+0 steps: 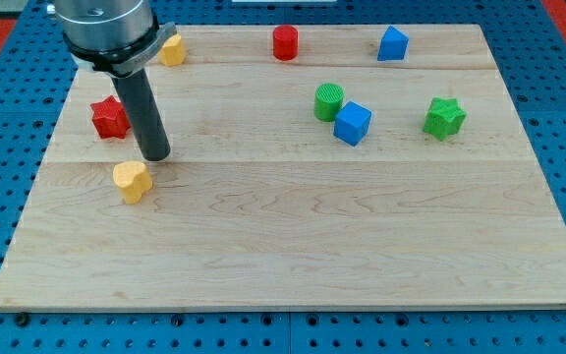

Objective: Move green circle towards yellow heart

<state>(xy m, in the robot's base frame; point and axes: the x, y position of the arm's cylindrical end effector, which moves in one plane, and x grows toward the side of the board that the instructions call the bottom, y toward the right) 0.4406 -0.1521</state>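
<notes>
The green circle (328,101) stands right of the board's middle, near the top, touching a blue cube (352,123) at its lower right. The yellow heart (133,181) lies at the left, about mid-height. My tip (155,154) rests on the board just above and slightly right of the yellow heart, close to it but apart. The green circle is far to the tip's right.
A red star (110,117) lies left of the rod. A yellow block (172,49), a red cylinder (285,42) and a blue block (392,44) sit along the top edge. A green star (444,117) is at the right. The wooden board (293,256) lies on blue pegboard.
</notes>
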